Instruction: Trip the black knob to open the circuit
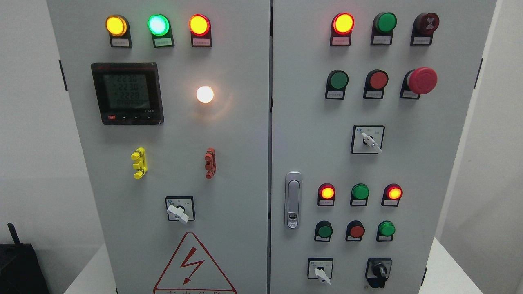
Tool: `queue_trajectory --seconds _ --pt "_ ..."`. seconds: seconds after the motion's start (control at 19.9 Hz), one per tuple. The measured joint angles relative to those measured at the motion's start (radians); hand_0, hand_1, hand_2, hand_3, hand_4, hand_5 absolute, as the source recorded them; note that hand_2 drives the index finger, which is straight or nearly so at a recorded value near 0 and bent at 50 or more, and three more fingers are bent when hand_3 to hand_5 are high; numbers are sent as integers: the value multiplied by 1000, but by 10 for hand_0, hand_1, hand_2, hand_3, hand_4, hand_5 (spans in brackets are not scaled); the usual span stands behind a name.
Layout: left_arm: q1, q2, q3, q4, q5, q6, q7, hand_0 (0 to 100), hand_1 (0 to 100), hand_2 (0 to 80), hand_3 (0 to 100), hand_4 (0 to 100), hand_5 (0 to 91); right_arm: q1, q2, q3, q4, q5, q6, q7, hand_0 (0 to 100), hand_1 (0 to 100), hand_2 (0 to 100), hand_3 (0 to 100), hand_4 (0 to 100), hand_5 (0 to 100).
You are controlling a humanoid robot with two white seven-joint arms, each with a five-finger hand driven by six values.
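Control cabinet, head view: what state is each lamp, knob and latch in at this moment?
Top-left lamps: all lit.
White lamp: lit.
Meter: display on.
Top-right red lamp: lit.
Green lamp: unlit.
Black knob: untouched, pointing down.
Door latch: flush, closed.

We observe a white surface (pixel 449 269) showing at the lower left and lower right of the frame, on either side of a grey control cabinet (pixel 253 143). The cabinet stands directly on this surface and fills most of the frame, its two doors meeting at a vertical seam near the centre. At the far lower left, a black box (pixel 20 267) with a short black antenna (pixel 13 232) sits beside the surface; we cannot tell whether it rests on it.
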Motion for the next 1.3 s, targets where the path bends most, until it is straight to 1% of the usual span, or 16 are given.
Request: queue_trajectory --seconds 0.45,0.6,0.65,0.85,1.0,1.05,1.2,1.3 --pt "0 0 0 0 0 0 0 120 389 0 0 0 0 0 0 0 2 0 0 -2 0 122 0 0 0 0" --pt "0 0 0 0 0 0 0 120 389 0 0 0 0 3 0 0 -8 1 -6 -14 0 122 0 0 0 0" --pt "0 0 0 0 0 0 0 120 389 0 0 0 0 7 0 0 -17 1 -8 -28 0 122 0 0 0 0" --pt "0 0 0 0 0 0 0 120 389 0 0 0 0 40 -1 0 -85 2 -10 -86 0 116 0 104 0 0" --pt "0 0 0 0 0 0 0 120 389 0 0 0 0 66 -3 0 -159 2 -10 -119 0 112 0 149 41 0" --pt "0 0 0 0 0 0 0 120 389 0 0 0 0 74 -4 0 -187 1 -11 -124 0 105 0 175 64 0" --pt "0 0 0 0 0 0 0 120 389 0 0 0 0 91 -6 0 -271 1 -20 -135 0 92 0 206 106 0" --pt "0 0 0 0 0 0 0 120 389 0 0 0 0 99 -10 0 -314 1 -60 -139 0 83 0 214 118 0"
